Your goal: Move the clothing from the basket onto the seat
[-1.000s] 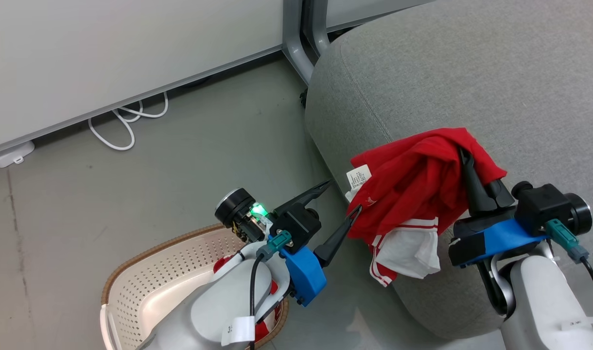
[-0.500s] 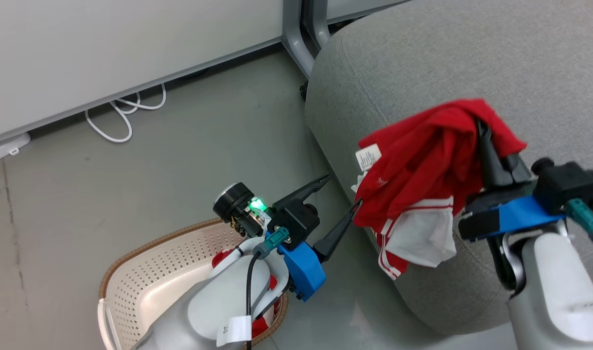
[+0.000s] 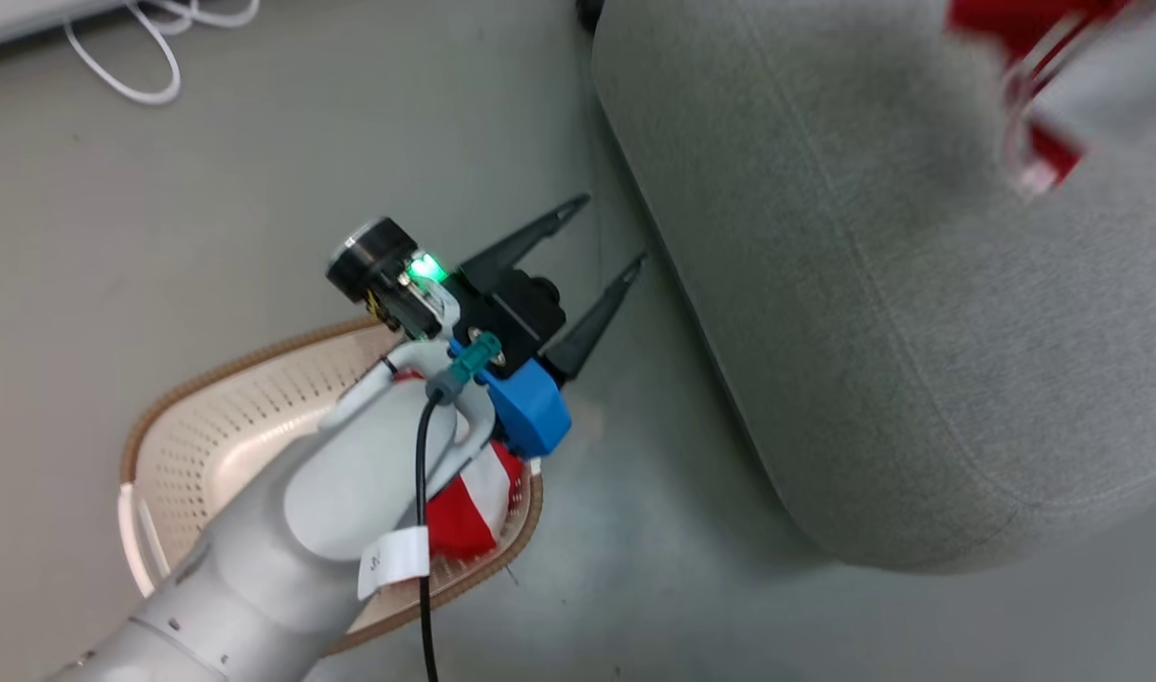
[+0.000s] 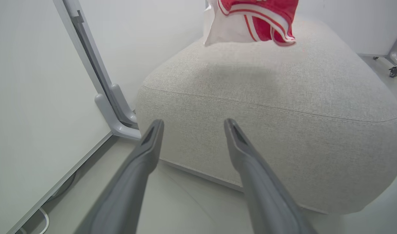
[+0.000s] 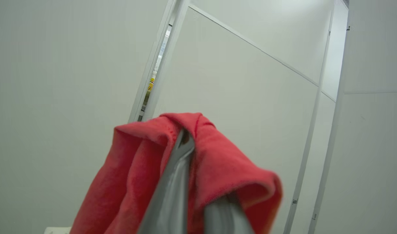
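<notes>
Our right gripper [image 5: 187, 146] pinches the red-and-white garment [image 4: 250, 13], which hangs over the seat [image 3: 872, 332], so we judge the drop lies straight below. Our left gripper [image 3: 611, 227], spread wide, hovers nearer the basket [image 3: 218, 417] holding the other garment [image 3: 464, 516].

To the left of the seat [image 3: 872, 332], the floor [image 3: 208, 189] lies open, crossed only by a white cable [image 3: 104, 71] at its far edge. A narrow strip of floor runs between the seat's rounded side and the basket [image 3: 218, 426]. The left gripper [image 3: 611, 228] hangs over this strip with its fingers spread, just beside the upholstery. The left forearm [image 3: 332, 493] covers much of the basket's mouth. In the left wrist view the seat's near top is bare, a striped garment [image 4: 250, 19] hangs over its far part, and a partition foot [image 4: 117, 123] stands by its left corner.
</notes>
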You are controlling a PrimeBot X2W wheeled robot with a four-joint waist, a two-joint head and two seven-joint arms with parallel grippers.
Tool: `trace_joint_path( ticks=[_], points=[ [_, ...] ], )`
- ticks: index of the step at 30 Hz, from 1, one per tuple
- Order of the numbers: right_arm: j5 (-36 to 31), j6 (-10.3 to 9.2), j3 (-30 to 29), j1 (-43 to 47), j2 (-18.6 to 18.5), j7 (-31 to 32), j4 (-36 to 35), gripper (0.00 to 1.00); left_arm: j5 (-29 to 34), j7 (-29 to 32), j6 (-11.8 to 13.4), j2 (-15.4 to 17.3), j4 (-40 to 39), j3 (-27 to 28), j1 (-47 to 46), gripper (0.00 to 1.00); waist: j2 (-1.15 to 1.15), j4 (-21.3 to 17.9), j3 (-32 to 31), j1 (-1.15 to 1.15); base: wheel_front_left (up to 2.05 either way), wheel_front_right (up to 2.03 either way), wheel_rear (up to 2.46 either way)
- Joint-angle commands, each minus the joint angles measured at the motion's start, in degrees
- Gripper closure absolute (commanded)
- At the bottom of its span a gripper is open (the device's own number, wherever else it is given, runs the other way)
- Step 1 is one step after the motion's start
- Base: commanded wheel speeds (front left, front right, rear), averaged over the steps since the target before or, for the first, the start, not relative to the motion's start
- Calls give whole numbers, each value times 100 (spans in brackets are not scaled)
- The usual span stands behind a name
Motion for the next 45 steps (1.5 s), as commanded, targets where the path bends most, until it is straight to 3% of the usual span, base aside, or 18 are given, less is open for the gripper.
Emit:
trace_joint_path(
  ticks=[1,7,12,31,38,39,40,45],
  points=[
    [18,1,-161,-245,-149,-25,-70,100,46,13,27,90,-51,42,-175,0,0,-29,618,0,0,0,0],
    [180,0,-940,-931,-1055,-25,6,100,186,133,56,285,-273,37,-526,0,0,-72,1201,0,0,0,0],
    [210,1,-1355,-891,-1285,-25,416,100,245,258,58,423,-515,1,-684,0,0,-118,1570,0,0,0,0],
    [-169,0,-1581,64,-205,-25,2485,100,212,634,157,808,-1130,-103,-660,0,0,-123,2067,0,0,0,0],
    [-241,1,-1578,123,29,-25,2977,100,190,687,191,863,-1232,-101,-706,0,0,-67,2121,0,0,0,0],
    [-231,1,-1611,129,43,-25,2953,78,180,673,206,869,-1228,-99,-699,0,0,-63,2100,0,0,0,0],
    [-230,1,-1639,153,52,-25,2878,0,173,655,220,868,-1226,-101,-685,0,0,-59,2072,0,0,0,0],
    [-175,0,-1702,605,206,-25,2424,0,102,471,269,734,-1131,-133,-553,0,0,-15,1762,0,0,0,0]
  ],
)
